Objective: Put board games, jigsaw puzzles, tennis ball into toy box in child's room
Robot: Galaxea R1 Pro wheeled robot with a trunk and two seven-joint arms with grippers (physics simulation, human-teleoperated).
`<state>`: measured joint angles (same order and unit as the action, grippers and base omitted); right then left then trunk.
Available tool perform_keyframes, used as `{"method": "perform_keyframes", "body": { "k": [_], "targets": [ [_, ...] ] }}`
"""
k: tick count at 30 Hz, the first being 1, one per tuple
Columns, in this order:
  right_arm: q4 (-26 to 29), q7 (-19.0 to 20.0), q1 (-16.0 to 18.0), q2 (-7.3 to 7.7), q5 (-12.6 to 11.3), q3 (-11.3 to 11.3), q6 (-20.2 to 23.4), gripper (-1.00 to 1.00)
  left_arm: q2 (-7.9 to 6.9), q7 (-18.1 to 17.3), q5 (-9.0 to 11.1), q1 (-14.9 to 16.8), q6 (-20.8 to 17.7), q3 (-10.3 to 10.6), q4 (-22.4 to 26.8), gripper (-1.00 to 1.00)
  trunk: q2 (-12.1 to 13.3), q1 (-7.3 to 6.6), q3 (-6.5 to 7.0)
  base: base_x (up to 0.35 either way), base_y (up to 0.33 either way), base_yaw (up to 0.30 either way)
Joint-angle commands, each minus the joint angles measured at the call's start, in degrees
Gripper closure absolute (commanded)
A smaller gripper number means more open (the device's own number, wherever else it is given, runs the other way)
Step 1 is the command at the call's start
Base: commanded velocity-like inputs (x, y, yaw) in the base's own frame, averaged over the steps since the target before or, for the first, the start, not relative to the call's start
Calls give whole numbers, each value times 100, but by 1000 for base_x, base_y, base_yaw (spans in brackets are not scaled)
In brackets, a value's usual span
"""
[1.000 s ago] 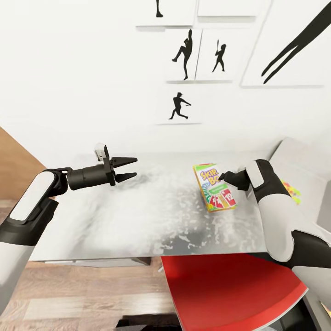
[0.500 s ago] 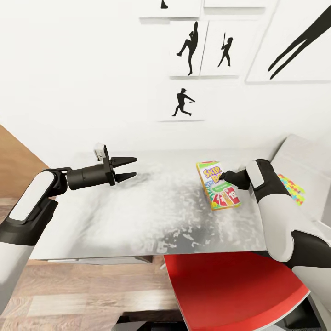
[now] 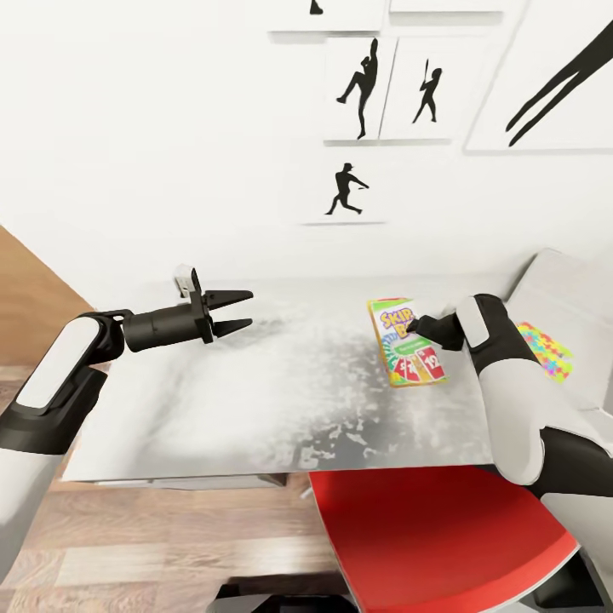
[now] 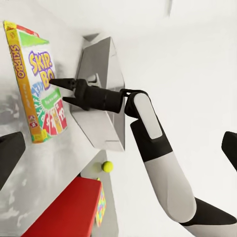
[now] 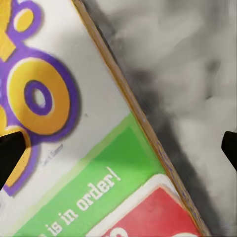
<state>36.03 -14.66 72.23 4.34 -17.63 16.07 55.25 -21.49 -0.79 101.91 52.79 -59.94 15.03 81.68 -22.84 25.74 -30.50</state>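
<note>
Head view, nearest the robot: a red chair seat (image 3: 434, 532) tucked against the front edge of a grey mottled table (image 3: 281, 392). Above the tabletop, the left gripper (image 3: 232, 312) points toward the table's middle, its two fingers parted with nothing between them. The right gripper (image 3: 415, 324) reaches in from the right side and hangs just over the Skip-Bo board game (image 3: 405, 342), which lies flat on the right half of the table. Whether its fingertips touch the box cannot be told. In the right wrist view the box lid (image 5: 74, 148) sits close beneath, with the two dark fingertips (image 5: 11, 150) spread wide at opposite edges, gripping nothing. Right of the game, a pale grey toy box (image 3: 553, 298) stands on the table, with a multicoloured jigsaw puzzle (image 3: 545, 349) in front of it. The left wrist view also shows a yellow tennis ball (image 4: 107, 166) near the toy box. Farthest back, a white wall carries baseball silhouette pictures (image 3: 358, 128).
</note>
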Motion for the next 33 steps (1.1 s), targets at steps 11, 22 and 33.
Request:
{"method": "perform_keyframes", "body": {
  "k": [11, 22, 33],
  "targets": [
    [-82, -53, 1, -4, -103, 3, 12, -100, -13, -9, 5, 6, -6, 3, -3, -100, -7, 5, -9, 0, 269, 0],
    [-80, -54, 1, -4, -101, 2, 12, -100, -13, -9, 5, 7, -6, 1, -3, -100, -7, 5, -9, 0, 282, 0],
    [-79, -54, 1, -12, -101, 1, 4, -100, -13, -9, 5, 9, -6, 3, -3, -100, -7, 5, -9, 0, 282, 0]
  ]
}}
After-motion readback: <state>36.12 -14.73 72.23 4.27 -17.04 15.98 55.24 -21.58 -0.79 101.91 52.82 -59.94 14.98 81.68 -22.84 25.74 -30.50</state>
